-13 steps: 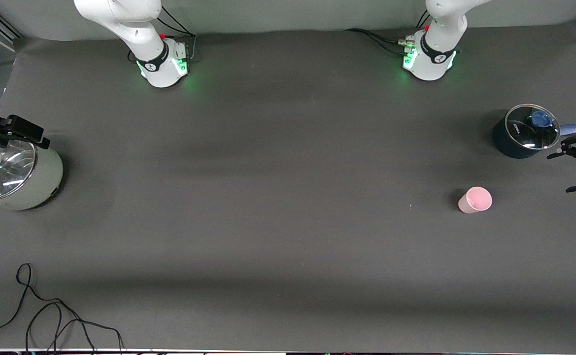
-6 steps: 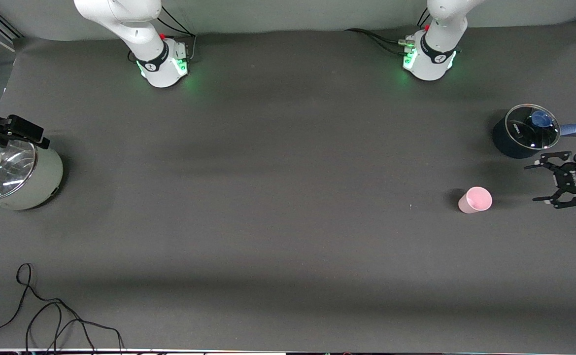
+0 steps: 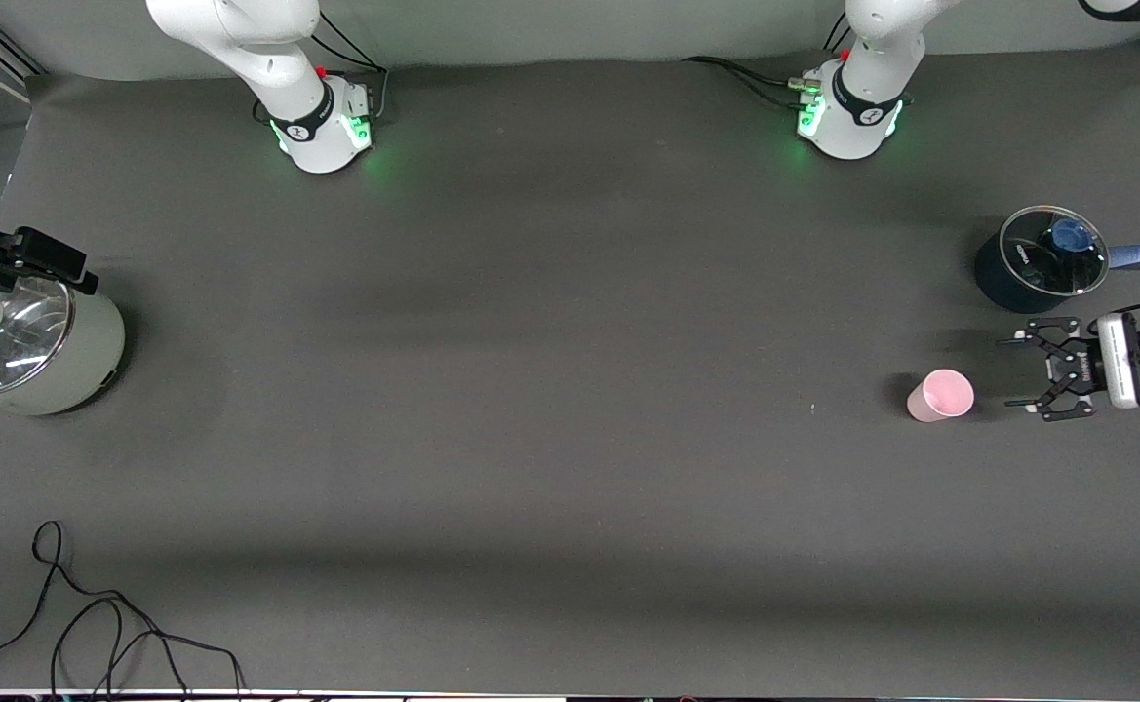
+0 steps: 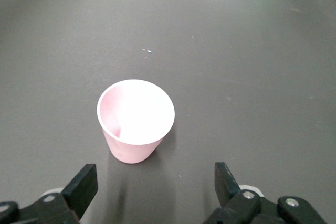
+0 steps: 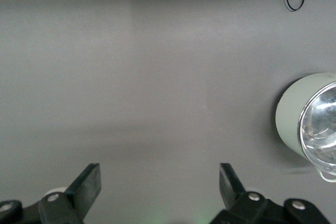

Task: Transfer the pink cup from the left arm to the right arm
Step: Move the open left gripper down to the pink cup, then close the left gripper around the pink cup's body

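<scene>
Standing upright, pink cup (image 3: 940, 395) near spread, empty left pincer (image 3: 1016, 371); dark lidded pot (image 3: 1038, 261) beside; right pincer (image 5: 157, 182) spread, empty

Table (image 3: 570, 390): dark grey mat. Pink cup (image 3: 940, 395) upright, just beside left gripper (image 3: 1018, 370). Blue pot (image 3: 1038, 263) near it. Grey pot (image 3: 33, 351) under right gripper (image 3: 4, 258). Black cable (image 3: 111, 624) well apart.

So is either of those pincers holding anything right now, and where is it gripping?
Nothing is held. The left pincer is open beside the pink cup, not touching it. The right pincer is open too, waiting by the pale pot.
</scene>
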Available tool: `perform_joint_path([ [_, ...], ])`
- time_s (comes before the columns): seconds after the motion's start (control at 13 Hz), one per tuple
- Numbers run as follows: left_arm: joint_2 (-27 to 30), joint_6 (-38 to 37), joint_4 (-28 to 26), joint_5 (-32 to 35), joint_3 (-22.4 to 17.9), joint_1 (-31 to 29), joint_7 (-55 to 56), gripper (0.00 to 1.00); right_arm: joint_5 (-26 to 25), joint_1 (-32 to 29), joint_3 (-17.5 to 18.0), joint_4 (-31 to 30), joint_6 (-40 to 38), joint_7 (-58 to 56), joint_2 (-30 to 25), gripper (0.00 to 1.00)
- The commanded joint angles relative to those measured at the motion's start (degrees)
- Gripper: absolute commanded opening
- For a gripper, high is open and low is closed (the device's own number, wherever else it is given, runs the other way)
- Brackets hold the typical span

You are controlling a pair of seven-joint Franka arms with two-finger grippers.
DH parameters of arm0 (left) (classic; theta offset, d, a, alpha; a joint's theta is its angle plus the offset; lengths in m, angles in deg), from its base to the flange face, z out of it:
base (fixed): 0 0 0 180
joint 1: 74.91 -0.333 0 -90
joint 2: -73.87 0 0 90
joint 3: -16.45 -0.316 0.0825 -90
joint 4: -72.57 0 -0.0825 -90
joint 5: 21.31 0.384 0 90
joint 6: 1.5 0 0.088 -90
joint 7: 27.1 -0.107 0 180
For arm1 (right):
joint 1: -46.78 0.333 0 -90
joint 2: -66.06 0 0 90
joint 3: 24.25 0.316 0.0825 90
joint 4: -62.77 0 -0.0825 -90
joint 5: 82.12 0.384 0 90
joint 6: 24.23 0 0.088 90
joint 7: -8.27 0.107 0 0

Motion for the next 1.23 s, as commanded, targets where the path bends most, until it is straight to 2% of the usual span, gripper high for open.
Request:
perform_joint_path([
  [0.0,-4.2,0.0,1.6,-2.6,0.5,-1.4,-4.9,0.99,-0.2,0.4,-0.3,0.4,-0.6,1.0,-0.6,1.00],
  [0.62,-10.8,0.3,2.2,-11.2,0.9,-0.6,-13.8,0.99,-0.2,0.4,-0.3,0.4,-0.6,1.0,-0.6,1.00],
  [1.15,-13.9,0.3,3.1,-14.7,2.8,-0.4,-16.8,0.99,-0.2,0.4,-0.3,0.4,-0.6,1.0,-0.6,1.00],
])
